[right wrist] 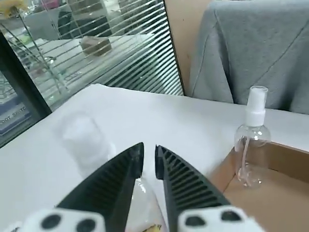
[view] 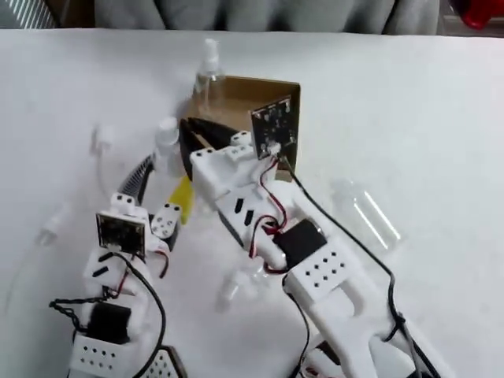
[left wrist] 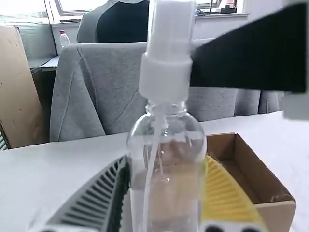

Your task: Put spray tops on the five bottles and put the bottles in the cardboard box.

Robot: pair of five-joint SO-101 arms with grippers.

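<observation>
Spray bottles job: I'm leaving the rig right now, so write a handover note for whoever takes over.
Left gripper: shut on a bottle with its spray top seated, upright beside the cardboard box.
Right gripper: barely open, empty, next to that top.
Done: one topped bottle stands in the box.
Left: box the held bottle; a clear bottle lying on the table seems uncapped; a loose spray top lies near the left arm.

Left wrist view: held bottle (left wrist: pixel 164 188) cut off at the lower edge, its spray top (left wrist: pixel 166 48) at the upper. High view: right arm (view: pixel 331 276) hides part of the box (view: pixel 236 93) and of a loose top (view: pixel 235 287); lying bottle (view: pixel 370 209) too blurred to tell if capped. Right wrist view: white shape (right wrist: pixel 82 135) too blurred to name.
</observation>
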